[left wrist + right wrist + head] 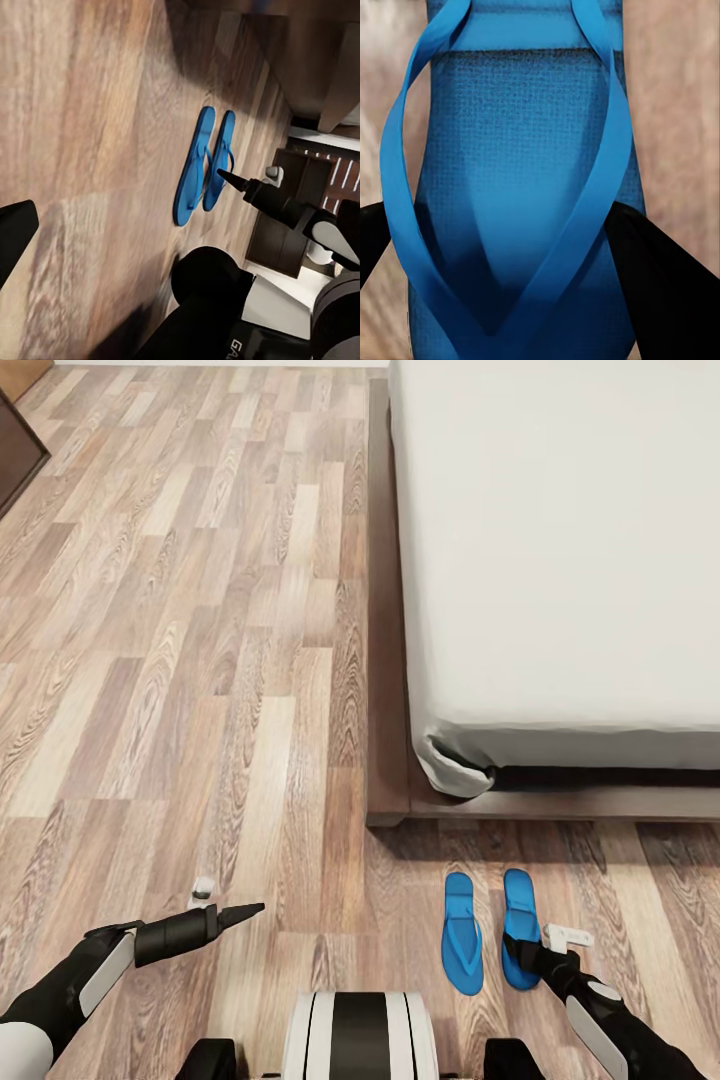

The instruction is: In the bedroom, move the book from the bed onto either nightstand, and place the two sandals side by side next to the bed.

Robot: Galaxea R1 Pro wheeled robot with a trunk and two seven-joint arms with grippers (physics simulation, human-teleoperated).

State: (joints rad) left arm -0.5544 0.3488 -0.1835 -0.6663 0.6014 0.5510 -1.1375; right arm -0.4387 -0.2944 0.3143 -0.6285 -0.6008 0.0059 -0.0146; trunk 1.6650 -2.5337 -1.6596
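Between the right gripper's (522,952) parted jaws lies one sandal (520,925), beside its mate (462,935); release it flat, toes aligned.

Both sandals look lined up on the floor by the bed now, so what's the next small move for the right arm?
Probably open the right hand and lift it clear: its fingers straddle the right sandal, which already lies parallel beside the left sandal by the bed.

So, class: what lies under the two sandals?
Both sandals lie flat on the wood-plank floor, side by side near the bed. The floor directly beneath them is bare. The right gripper sits at the right-hand sandal.
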